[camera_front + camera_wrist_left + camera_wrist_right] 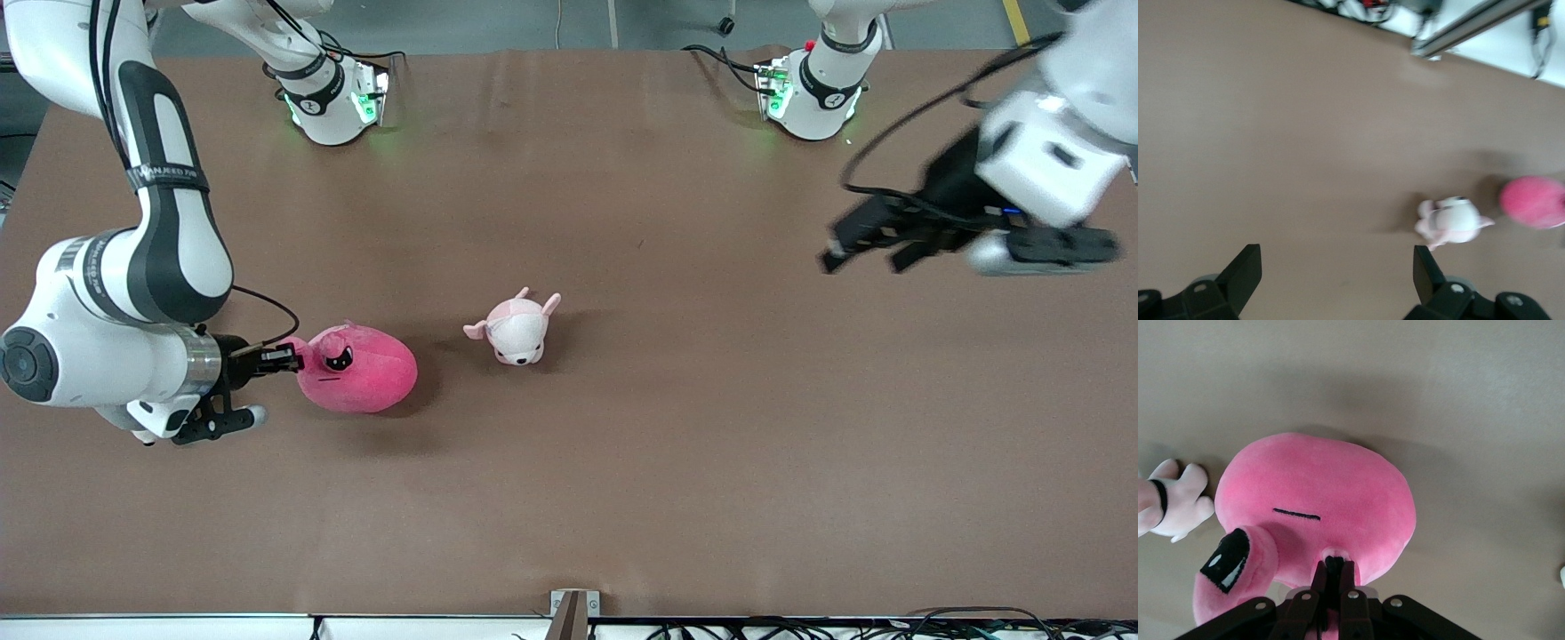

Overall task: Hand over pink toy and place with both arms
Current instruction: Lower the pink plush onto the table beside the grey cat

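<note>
With its fingers pinched together on the plush, the right gripper [283, 358] holds the pink toy [357, 369] at the right arm's end of the table [676, 462], beside a pale plush animal [517, 329]. The left gripper [876, 247] hangs spread wide, holding nothing, over the left arm's end.

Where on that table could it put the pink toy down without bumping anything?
Bare brown table runs from the small pale plush to the left arm's end, under the open left claw. The strip nearest the camera is bare too. It is crowded where the right claw pinches the pink toy.
</note>
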`<state>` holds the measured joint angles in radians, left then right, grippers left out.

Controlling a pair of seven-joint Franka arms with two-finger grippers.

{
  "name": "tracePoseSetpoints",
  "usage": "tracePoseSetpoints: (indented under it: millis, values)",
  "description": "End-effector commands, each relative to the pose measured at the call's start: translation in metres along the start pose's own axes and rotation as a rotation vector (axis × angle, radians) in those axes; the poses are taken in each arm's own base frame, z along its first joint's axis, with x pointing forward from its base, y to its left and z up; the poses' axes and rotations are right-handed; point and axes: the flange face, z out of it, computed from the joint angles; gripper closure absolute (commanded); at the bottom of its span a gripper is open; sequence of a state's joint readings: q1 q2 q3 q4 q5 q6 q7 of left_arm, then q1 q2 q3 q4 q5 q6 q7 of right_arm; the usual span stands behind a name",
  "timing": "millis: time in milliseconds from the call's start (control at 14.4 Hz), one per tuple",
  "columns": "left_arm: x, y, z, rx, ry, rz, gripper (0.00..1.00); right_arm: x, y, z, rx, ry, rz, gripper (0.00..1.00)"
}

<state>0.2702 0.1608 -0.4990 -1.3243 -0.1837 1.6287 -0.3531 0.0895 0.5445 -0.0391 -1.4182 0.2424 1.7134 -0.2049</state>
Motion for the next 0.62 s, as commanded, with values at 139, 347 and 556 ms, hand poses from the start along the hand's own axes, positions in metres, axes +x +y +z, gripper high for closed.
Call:
tracePoseSetpoints:
  millis: [139,347,556]
  values:
    - [-0.003,-0.085,-0.001,0.187,-0.072,0.074,0.0,0.01,0.024,0.007,0.01,0.006,0.016,1.0]
    - [-0.001,-0.125,-0.003,0.246,-0.085,0.091,0.0,0.008,0.017,0.005,0.065,0.006,0.022,1.0]
    - [-0.003,-0.154,-0.011,0.24,-0.099,0.165,0.0,0.002,0.031,0.0,0.199,-0.004,0.063,1.0]
